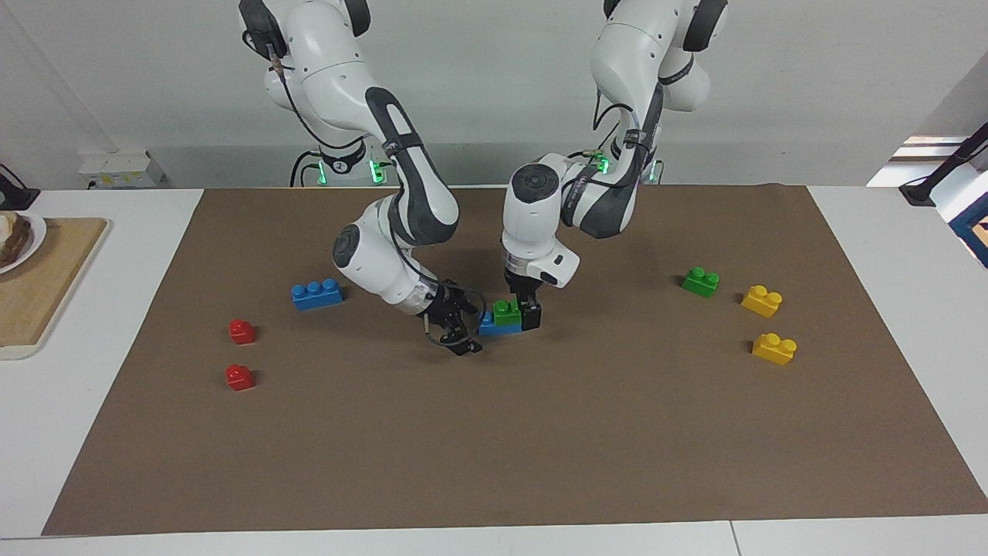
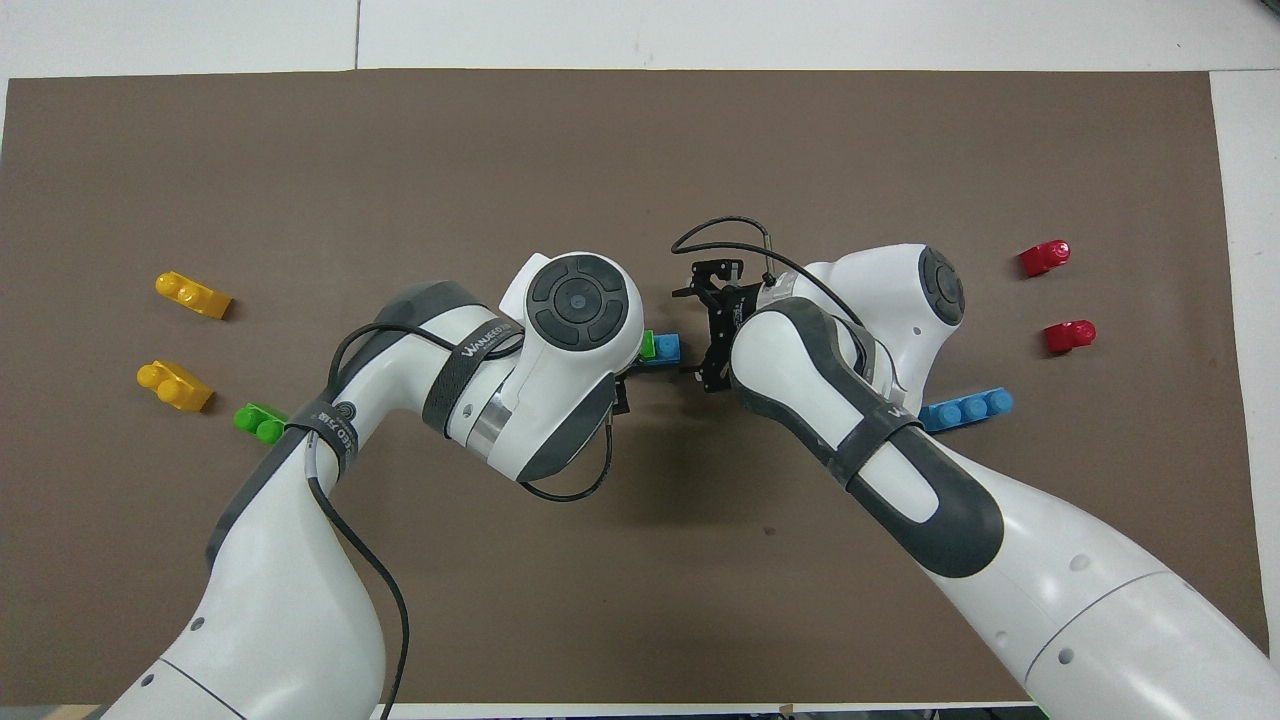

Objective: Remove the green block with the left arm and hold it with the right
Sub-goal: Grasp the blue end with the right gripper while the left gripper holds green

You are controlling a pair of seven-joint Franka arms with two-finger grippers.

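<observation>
A green block point(image 1: 506, 312) sits on a short blue brick point(image 1: 489, 327) in the middle of the brown mat point(image 1: 494, 448). My left gripper point(image 1: 520, 316) comes straight down and is open at the green block. In the overhead view its wrist hides it, and only a sliver of the green block point(image 2: 648, 345) and the blue brick point(image 2: 667, 348) show. My right gripper point(image 1: 463, 324) is low and open at the blue brick's end toward the right arm, its fingers spread to either side. It also shows in the overhead view point(image 2: 698, 330).
A second green block point(image 1: 701, 282) and two yellow bricks point(image 1: 762, 300) point(image 1: 774, 348) lie toward the left arm's end. A long blue brick point(image 1: 317, 294) and two red pieces point(image 1: 242, 331) point(image 1: 239, 377) lie toward the right arm's end. A wooden board point(image 1: 38, 286) lies off the mat.
</observation>
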